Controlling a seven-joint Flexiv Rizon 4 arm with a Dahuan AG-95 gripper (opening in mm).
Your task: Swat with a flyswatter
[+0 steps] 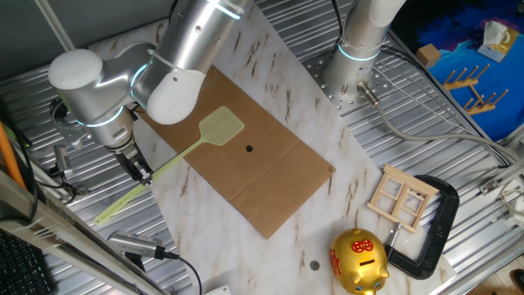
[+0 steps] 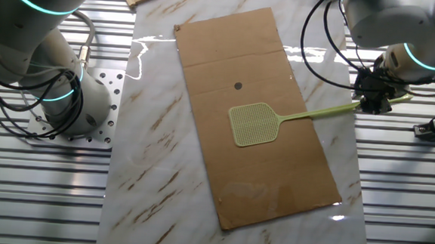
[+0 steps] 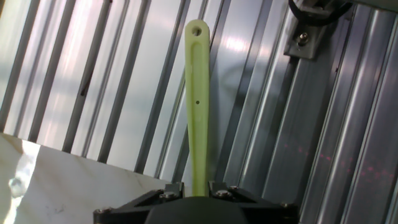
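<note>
Lying between the slightly open fingers of the gripper (image 3: 198,186), the flyswatter (image 1: 219,125) runs toward two o'clock in one fixed view, its mesh head low over the brown sheet (image 1: 278,176). That thin handle could twist or slip on impact, missing the dark spot (image 1: 249,149).

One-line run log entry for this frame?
hand: slightly open around pale yellow-green plastic flyswatter handle | mesh head: over brown cardboard sheet, beside small dark spot | contact: unclear

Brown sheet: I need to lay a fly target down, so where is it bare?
The brown sheet is bare from the flyswatter head to its near edge, and between the dark dot and far edge. The claw crowds the handle side.
</note>
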